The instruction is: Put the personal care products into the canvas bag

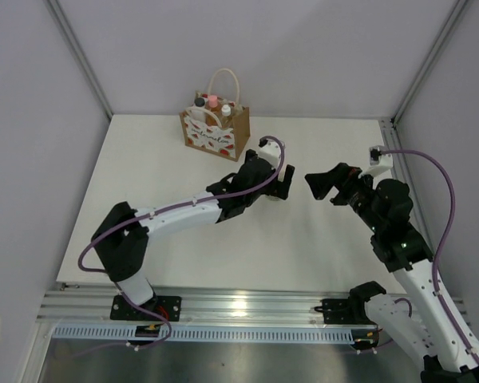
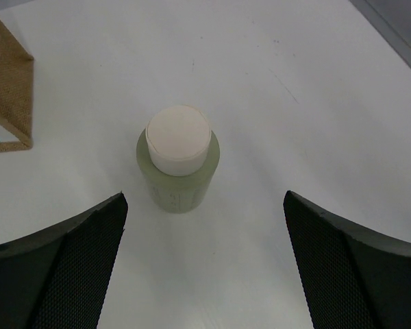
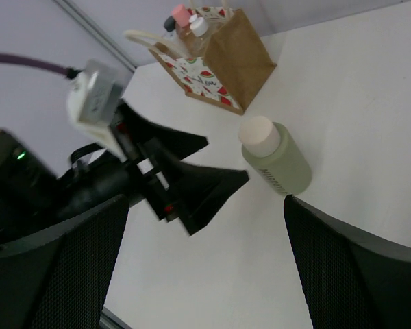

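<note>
Right now your left claw (image 3: 227, 161) stands wide open, gripping nothing. Its two broad black fingers (image 2: 75, 267), wedge-shaped with a fine mesh texture on the inner faces, flare out to either side of the left wrist view. Centred just ahead of their tips stands the pale olive-beige bottle (image 2: 178, 175), upright on the smooth white table (image 2: 315, 103). It is a short, round cylinder with a matte, chunky cream cap (image 2: 178, 139) and faint lettering down its side. Neither finger touches it.

Your right claw (image 1: 315, 185) is also spread fully open and empty, pointing across at the left claw from the other side, with the bottle near both.

Farther back, the canvas bag (image 3: 240, 62) sits upright by the far edge of the table. It has coarse brown woven sides, a white front panel dotted with red prints, and pale looped handles (image 1: 223, 80). Poking out of its open top you can see a pink cap (image 3: 181, 14), a white cap (image 3: 198, 26) and a black lid (image 3: 170, 24). The olive-beige bottle is well apart from the bag, out on the bare table.
</note>
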Motion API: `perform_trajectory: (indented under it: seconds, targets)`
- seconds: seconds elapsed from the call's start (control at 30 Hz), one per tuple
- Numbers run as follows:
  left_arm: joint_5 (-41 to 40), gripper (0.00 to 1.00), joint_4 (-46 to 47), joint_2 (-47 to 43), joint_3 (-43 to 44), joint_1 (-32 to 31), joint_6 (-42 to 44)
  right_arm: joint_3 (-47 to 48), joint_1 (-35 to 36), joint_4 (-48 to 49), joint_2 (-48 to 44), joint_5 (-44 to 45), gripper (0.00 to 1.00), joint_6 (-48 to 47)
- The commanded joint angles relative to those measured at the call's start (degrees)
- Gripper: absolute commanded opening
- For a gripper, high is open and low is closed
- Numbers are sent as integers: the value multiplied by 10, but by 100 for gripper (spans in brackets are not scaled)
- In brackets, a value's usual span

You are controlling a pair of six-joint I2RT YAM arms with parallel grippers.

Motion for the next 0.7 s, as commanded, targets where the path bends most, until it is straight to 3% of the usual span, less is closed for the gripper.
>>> perform_trajectory:
  seconds: [0.0,0.3,0.67]
  targets:
    - [0,98,-27,48,60,17,6,-34,8,29,-48,-32,99,21]
    - [56,99,12,135,83,39,8,-68,9,43,-69,-51,99,28]
    - [29,95,-5,214,143,39,14,-85,9,61,-64,-71,99,36]
